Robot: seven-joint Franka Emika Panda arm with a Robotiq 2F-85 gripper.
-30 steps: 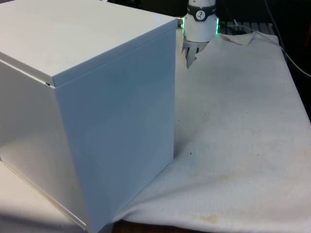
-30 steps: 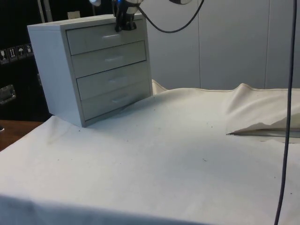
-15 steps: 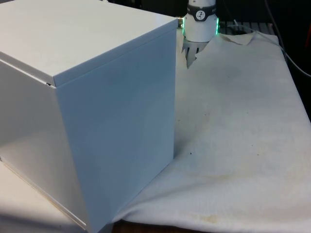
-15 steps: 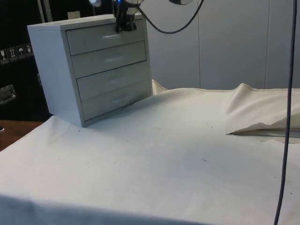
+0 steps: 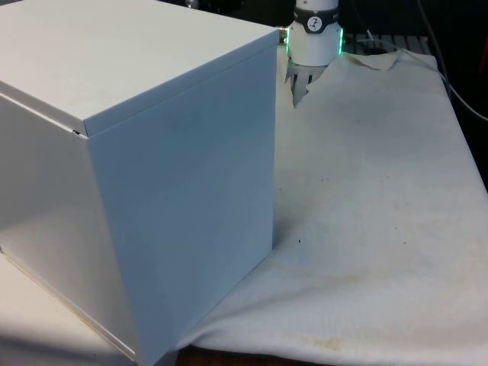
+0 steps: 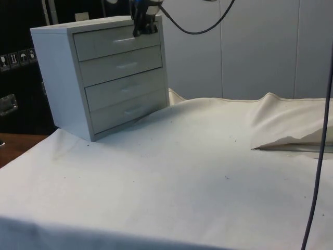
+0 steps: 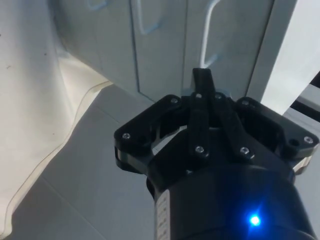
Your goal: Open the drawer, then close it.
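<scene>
a white chest of drawers (image 6: 101, 78) with four drawers stands at the far corner of the bench (image 6: 208, 172), which is covered by a white cloth. in the side view its drawer fronts face toward five o'clock. the top drawer (image 6: 117, 41) looks flush with the three below it, so it is judged shut. its slim pale handle (image 6: 124, 39) is a bar whose long axis runs level along the drawer front, from about eight o'clock to two o'clock in that view.

the black pincer (image 6: 144, 26) hangs just beside the top drawer's outer end, at the chest's upper corner. from the pincer, the handle lies near, at about eight o'clock in the side view. in the wrist view the pincer (image 7: 202, 85) has its two fingers pressed together, closed on nothing, with the handle (image 7: 209, 30) just past the fingertips and not touching them.

the coming move probably turns on this gap: the pincer must shift along the drawer front toward the handle.
</scene>
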